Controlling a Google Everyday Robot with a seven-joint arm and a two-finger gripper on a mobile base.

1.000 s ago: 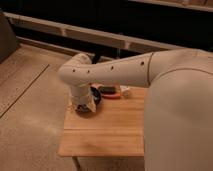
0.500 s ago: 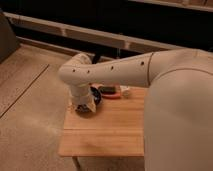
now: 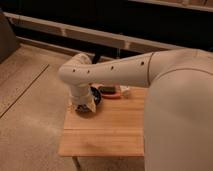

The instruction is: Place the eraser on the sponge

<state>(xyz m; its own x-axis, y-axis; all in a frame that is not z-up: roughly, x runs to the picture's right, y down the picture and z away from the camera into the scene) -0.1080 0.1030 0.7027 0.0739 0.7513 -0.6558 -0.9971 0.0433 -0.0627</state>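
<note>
Hand (image 3: 87,104) sits well above the back-left corner of the small wooden table (image 3: 110,131), hanging from the bent end of the long white arm (image 3: 120,72) that reaches in from the right. Its fingers are spread wide, and nothing shows between them, though the wrist housing covers much of the view from above.

Just to the right of the hand, along the back edge of the table, lies a flat reddish-orange pad (image 3: 109,92) with a darker top face. It looks like the sponge; whether the dark face is the eraser lying on it or only the pad's own surface I cannot tell. The hand is near the pad, but the two seem apart.

Just beside the pad on its right is a small pale piece (image 3: 125,91) — too small to name with any certainty.

Front and middle of the table are plain boards. On the right the robot's bulky white body (image 3: 180,120) fills the view and hides that side of the table. Speckled floor (image 3: 30,105) spreads to the left, and a pale rail (image 3: 90,34) runs across the dark wall behind.
</note>
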